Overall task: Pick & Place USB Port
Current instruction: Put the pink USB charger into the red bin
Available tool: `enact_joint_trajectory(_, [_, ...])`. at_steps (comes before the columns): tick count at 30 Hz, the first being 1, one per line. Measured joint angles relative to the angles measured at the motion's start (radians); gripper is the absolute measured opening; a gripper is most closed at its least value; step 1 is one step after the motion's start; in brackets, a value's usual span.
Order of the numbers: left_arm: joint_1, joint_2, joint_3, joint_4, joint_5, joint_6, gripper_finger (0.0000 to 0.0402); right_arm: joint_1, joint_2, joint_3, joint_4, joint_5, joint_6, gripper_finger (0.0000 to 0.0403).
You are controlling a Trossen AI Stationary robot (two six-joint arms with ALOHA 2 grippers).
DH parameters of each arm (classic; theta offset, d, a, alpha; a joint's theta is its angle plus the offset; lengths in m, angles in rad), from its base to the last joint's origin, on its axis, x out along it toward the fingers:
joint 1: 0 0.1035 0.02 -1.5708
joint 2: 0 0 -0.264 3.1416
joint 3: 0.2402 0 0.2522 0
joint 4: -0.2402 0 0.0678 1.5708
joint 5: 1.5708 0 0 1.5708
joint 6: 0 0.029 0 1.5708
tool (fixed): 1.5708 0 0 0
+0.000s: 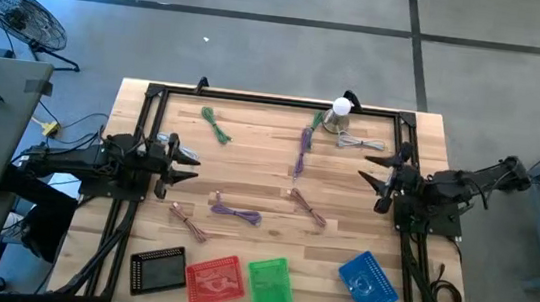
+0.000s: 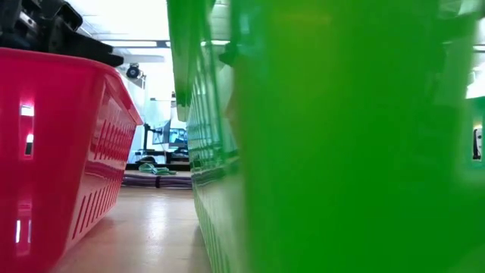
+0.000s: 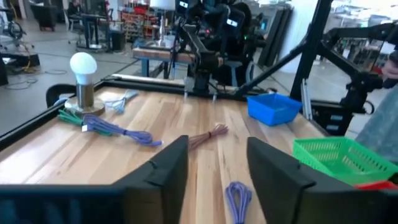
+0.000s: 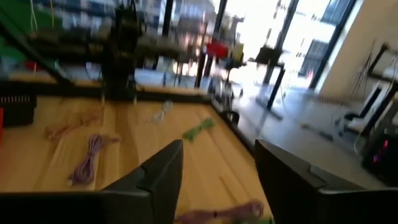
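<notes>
Several bundled USB cables lie flat on the wooden table: a green one (image 1: 216, 125), a purple one (image 1: 303, 151), a grey-white one (image 1: 362, 143), a brown one (image 1: 309, 207), a purple one (image 1: 236, 211) and a brown one (image 1: 189, 222). My left gripper (image 1: 186, 160) hovers open at the table's left side; in its wrist view (image 3: 217, 177) a purple cable (image 3: 238, 196) lies ahead between the fingers, untouched. My right gripper (image 1: 376, 174) hovers open at the right side, and holds nothing in its wrist view (image 4: 217, 180).
Along the near edge stand a black basket (image 1: 158, 270), a red basket (image 1: 214, 280), a green basket (image 1: 269, 287) and a blue basket (image 1: 369, 282). A lamp with a white bulb (image 1: 340, 112) stands at the far edge. A black frame (image 1: 275, 101) rims the table.
</notes>
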State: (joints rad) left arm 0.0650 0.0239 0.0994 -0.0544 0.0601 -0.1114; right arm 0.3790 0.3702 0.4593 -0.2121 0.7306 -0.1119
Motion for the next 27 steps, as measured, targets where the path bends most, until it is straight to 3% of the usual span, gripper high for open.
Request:
enact_joint_trajectory(4, [0.0, 0.007, 0.0, 0.041, 0.004, -0.004, 0.0186, 0.0, 0.158, 0.159, -0.207, -0.015, 0.144, 0.0196])
enact_joint_trajectory(12, [0.0, 0.006, 0.0, 0.078, -0.001, -0.025, 0.0188, -0.052, 0.509, 0.413, -0.541, -0.199, 0.466, 0.0193])
enact_joint_trajectory(19, [0.0, 0.006, 0.0, 0.12, 0.009, -0.04, 0.0188, -0.141, 0.76, 0.497, -0.546, -0.363, 0.553, 0.0197])
enact_joint_trajectory(27, [0.0, 0.006, 0.0, 0.108, 0.011, -0.078, 0.0188, -0.235, 0.975, 0.46, -0.462, -0.504, 0.668, 0.0197])
